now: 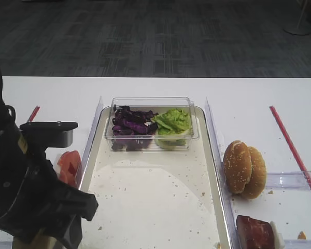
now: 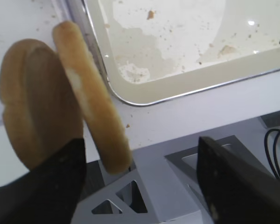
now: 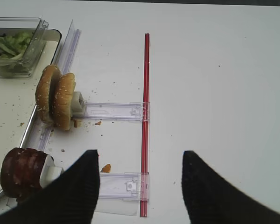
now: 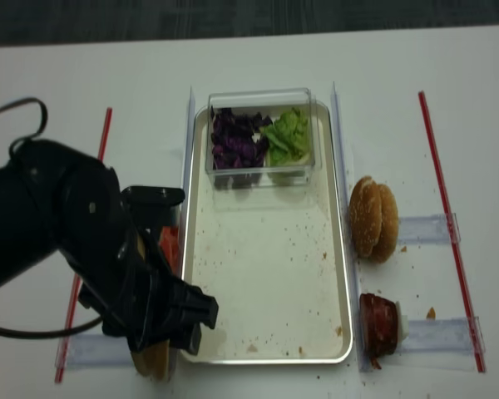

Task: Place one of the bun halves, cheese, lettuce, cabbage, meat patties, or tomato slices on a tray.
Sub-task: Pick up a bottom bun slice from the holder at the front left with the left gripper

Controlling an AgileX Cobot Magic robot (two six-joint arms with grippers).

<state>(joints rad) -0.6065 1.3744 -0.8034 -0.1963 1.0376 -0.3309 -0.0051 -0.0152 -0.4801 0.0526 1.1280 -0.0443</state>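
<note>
1. Left wrist view: two bun halves (image 2: 60, 98) stand on edge just outside the tray (image 2: 196, 70) corner, on the white surface (image 2: 186, 116).
2. Tomato slices (image 1: 68, 165) sit beside them; tub (image 1: 151, 124) holds cabbage (image 1: 130, 124) and lettuce (image 1: 172, 122).
3. Left jaws (image 2: 142, 177) apart, straddling the nearer half; right jaws (image 3: 140, 186) apart, empty.

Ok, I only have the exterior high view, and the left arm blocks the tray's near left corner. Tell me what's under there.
Observer: The left wrist view shows two plain bun halves standing on edge, just outside the tray corner.
Operator: Give me the left end effector's state.
Observer: The left end effector is open. The lower edge of the bun half nearer the tray sits between its fingers, and the finger on the view's right is clear of it.
Operator: Now the right one.
Observer: The right end effector is open and empty, held back from the meat patty.
</note>
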